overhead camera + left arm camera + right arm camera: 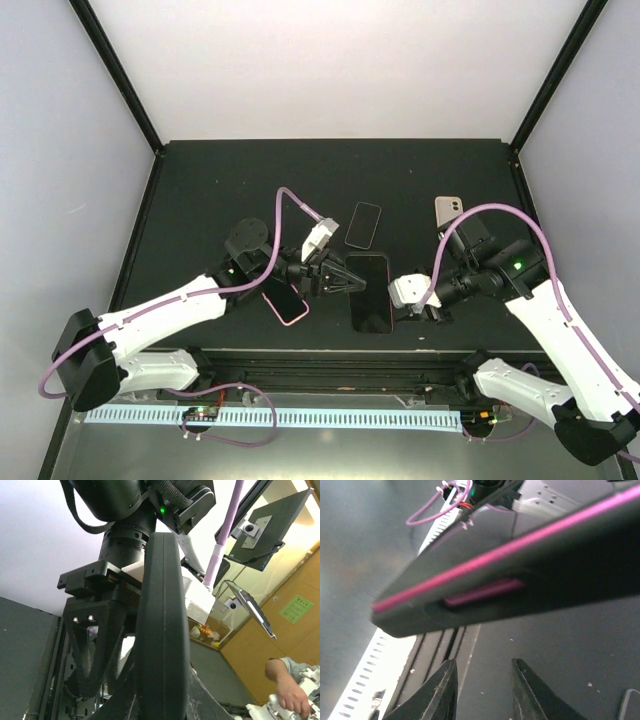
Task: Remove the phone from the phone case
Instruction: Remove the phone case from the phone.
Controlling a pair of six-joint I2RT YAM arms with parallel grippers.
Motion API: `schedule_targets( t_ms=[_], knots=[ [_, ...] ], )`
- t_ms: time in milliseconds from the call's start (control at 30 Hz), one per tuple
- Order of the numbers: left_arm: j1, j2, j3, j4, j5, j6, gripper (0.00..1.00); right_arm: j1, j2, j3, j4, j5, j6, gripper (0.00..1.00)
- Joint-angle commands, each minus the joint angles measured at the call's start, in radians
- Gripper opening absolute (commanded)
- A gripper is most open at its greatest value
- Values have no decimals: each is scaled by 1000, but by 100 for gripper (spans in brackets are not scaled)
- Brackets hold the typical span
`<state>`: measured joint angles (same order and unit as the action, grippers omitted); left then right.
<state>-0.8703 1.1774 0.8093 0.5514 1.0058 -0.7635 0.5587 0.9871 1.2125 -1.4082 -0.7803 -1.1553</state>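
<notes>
My right tool [483,663] stands parted, with nothing between its fingers, just beside one long edge of the cased phone [368,292]. My left tool [340,278] meets the phone's opposite edge; I cannot tell whether it grips. The phone sits between them, over the counter [200,200]. I judge the phone stiff and slippery and its pink-rimmed case bendable, so I'd peel at a corner.

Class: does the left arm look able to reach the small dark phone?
Probably yes: the small phone lies flat just beyond the left end effector, with nothing lying between them.
</notes>
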Motion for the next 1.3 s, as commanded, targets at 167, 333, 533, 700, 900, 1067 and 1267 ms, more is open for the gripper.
schedule_targets(
  t_ms=[167,333,533,700,900,1067,1267],
  knots=[
    [-43,-66,2,111,115,-46,2,-11,27,2,185,48,130,30],
    [-35,-118,5,-23,-5,71,2,-11,36,24,93,-98,111,51],
    [-21,-246,2,-280,-318,307,2,-11,-9,-23,-3,-133,109,64],
    [-10,-231,-39,-188,-275,288,2,-11,-65,-83,224,-143,382,54],
    [-10,-214,-26,-197,-219,287,2,-11,-65,-69,311,-164,470,40],
    [-9,-233,-27,-215,-213,300,2,-11,-57,-47,301,-145,443,33],
    [-9,-217,-7,-195,-128,274,2,-11,-48,-45,315,-40,423,31]
  ],
)
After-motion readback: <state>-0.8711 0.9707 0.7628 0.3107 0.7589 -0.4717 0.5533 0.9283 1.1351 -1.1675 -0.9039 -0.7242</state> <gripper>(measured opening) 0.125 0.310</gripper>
